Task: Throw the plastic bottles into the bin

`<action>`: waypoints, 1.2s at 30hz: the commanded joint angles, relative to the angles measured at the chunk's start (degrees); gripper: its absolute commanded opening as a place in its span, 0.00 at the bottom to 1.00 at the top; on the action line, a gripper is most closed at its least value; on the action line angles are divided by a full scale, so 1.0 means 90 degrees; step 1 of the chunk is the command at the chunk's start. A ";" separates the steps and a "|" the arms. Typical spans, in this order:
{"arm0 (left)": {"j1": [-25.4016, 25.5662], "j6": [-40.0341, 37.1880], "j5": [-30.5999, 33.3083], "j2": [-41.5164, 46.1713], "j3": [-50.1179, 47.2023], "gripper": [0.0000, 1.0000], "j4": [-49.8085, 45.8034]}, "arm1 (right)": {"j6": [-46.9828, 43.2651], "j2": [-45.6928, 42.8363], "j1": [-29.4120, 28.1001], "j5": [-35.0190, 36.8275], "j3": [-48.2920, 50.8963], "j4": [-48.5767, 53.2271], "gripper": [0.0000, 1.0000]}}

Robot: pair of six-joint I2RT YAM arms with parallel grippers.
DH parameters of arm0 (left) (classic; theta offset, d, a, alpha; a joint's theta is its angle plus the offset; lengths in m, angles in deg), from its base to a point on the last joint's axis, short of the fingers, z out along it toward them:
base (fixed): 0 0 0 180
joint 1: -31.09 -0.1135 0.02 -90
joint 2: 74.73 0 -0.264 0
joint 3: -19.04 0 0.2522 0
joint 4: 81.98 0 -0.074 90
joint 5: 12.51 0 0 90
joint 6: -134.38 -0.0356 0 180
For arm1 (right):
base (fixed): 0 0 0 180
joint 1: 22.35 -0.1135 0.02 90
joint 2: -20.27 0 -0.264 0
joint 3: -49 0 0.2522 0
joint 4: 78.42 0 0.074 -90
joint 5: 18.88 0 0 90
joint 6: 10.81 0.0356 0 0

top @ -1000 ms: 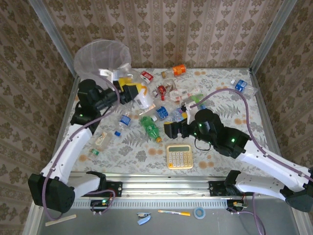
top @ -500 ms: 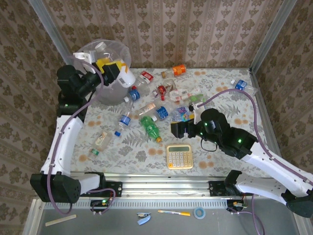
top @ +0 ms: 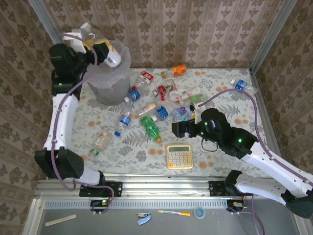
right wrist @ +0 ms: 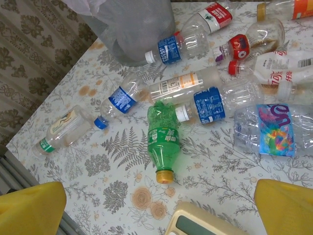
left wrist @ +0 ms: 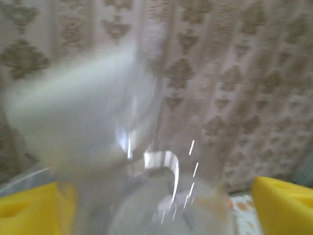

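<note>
**K:** Left arm?
**M:** Left gripper point(left wrist: 159, 204) is raised at the upper left of the overhead frame, over the bin point(top: 111, 88). Jaws are spread wide. Its yellow fingers point(left wrist: 32, 208) sit in the two bottom corners of the wrist view.
**K:** Holding anything?
**M:** A clear bottle point(left wrist: 151, 147) is between the fingers, too blurred to read a label. There's a gap on its right side. Can't tell if it touches on the left. Overhead it sits above the bin's bagged mouth, pale end toward frame right.
**K:** Right arm?
**M:** Right gripper point(right wrist: 159, 204) is wide open with nothing between the fingers. It hangs over the middle of the table point(top: 142, 152), just above the yellow calculator point(top: 179, 156) in frame.
**K:** Bottles on the table?
**M:** Green bottle point(right wrist: 164, 142) is at the centre of the right wrist view, orange cap toward the bottom. Blue-label bottle point(right wrist: 177, 45) lies just beside the bin's base, upper centre. Second blue-label bottle point(right wrist: 120, 100) is left of the green one, and a third blue-label bottle point(right wrist: 220, 103) is right of it. Red-label bottle point(right wrist: 212, 14) is at the top right. Overhead, the orange bottle point(top: 177, 70) is at top centre, the far-right bottle point(top: 242, 86) is near the table's right edge, and a lone bottle point(top: 101, 140) is at the lower left.
</note>
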 commanded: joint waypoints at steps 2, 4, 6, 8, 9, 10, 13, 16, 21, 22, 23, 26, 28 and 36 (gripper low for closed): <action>-0.0198 -0.0602 0.0866 -0.0441 0.0777 1.00 -0.1157 | 0.0173 -0.0006 0.0040 -0.0058 -0.0019 0.0115 1.00; -0.0199 -0.0679 0.1004 -0.0321 0.0810 1.00 -0.1194 | 0.0205 0.0004 0.0054 -0.0085 0.0013 0.0125 1.00; -0.0199 -0.0687 0.1112 -0.0119 0.0808 1.00 -0.1227 | 0.0247 -0.0019 0.0058 -0.0081 0.0080 0.0116 1.00; -0.0189 -0.0702 0.1063 0.0131 0.0800 1.00 -0.1285 | 0.0270 -0.0027 0.0050 -0.0076 0.0144 0.0055 1.00; -0.0172 -0.0710 0.1050 0.0237 0.0782 1.00 -0.1324 | 0.0270 -0.0020 0.0061 -0.0075 0.0179 0.0018 1.00; -0.0154 -0.0726 0.1031 0.0378 0.0756 1.00 -0.1365 | 0.0282 -0.0023 0.0068 -0.0079 0.0212 -0.0024 1.00; -0.0114 -0.0735 0.0931 0.0793 0.0518 1.00 -0.1399 | 0.0239 0.0084 0.0111 -0.0113 0.0244 -0.0086 1.00; -0.0048 -0.0734 0.0648 0.1196 0.0215 1.00 -0.1468 | 0.0189 0.0231 0.0172 -0.0199 0.0212 -0.0078 1.00; 0.0114 -0.0698 0.0181 0.1835 -0.0275 1.00 -0.1571 | 0.0094 0.0448 0.0394 -0.0579 0.0182 -0.0147 1.00; 0.0158 -0.0716 0.0113 0.1936 -0.0347 1.00 -0.1618 | 0.0078 0.0485 0.0436 -0.0658 0.0184 -0.0165 1.00; 0.0229 -0.0723 0.0053 0.2059 -0.0407 1.00 -0.1689 | 0.0056 0.0524 0.0486 -0.0738 0.0175 -0.0183 1.00; 0.0368 -0.0728 -0.0039 0.2428 -0.0657 1.00 -0.1858 | -0.0011 0.0617 0.0603 -0.0931 0.0166 -0.0239 1.00; 0.0415 -0.0698 -0.0075 0.2665 -0.0806 1.00 -0.1989 | -0.0033 0.0676 0.0650 -0.1007 0.0149 -0.0254 1.00; 0.0494 -0.0570 -0.0130 0.3628 -0.1434 1.00 -0.2551 | -0.0115 0.1060 0.0864 -0.1348 0.0056 -0.0267 1.00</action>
